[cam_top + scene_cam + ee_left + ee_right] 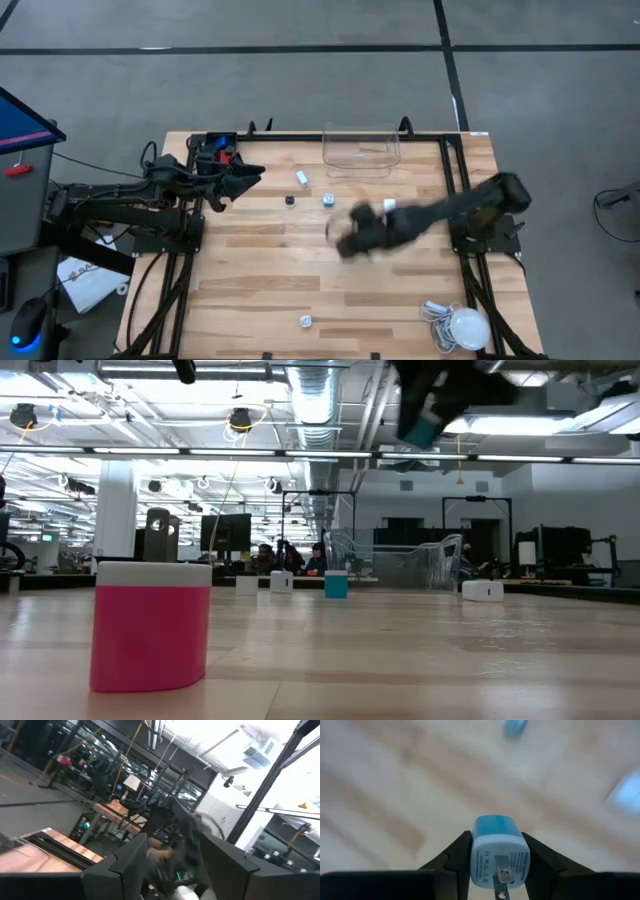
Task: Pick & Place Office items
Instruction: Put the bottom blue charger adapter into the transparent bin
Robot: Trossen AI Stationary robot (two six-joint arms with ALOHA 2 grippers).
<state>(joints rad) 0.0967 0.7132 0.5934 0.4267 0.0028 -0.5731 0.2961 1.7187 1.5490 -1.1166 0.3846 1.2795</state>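
Note:
My right gripper (347, 243) hangs above the middle of the table, shut on a small blue and white plug block (497, 851). The low view shows it high over the wood (424, 422). Other office items lie scattered on the far half: a white piece (302, 177), a black one (290, 200), a bluish one (328, 199) and a white one (390, 205). Another small piece (306, 321) sits near the near edge. A pink block with a white top (150, 625) stands close to the low camera. My left gripper (247, 180) waits open at the table's far left. My right gripper pinches the blue plug block by its two opposite sides (476, 845), one finger (454, 854) on each side. The block's white face with the metal prongs (501, 876) points back toward the wrist camera. The block is lifted clear of the table.
A clear plastic box (361, 150) stands at the far edge, centre. A big white round bulb with coiled cable (462, 326) lies at the near right corner. Black frame rails (452, 175) run along the table's sides. Bare wood lies across the near left.

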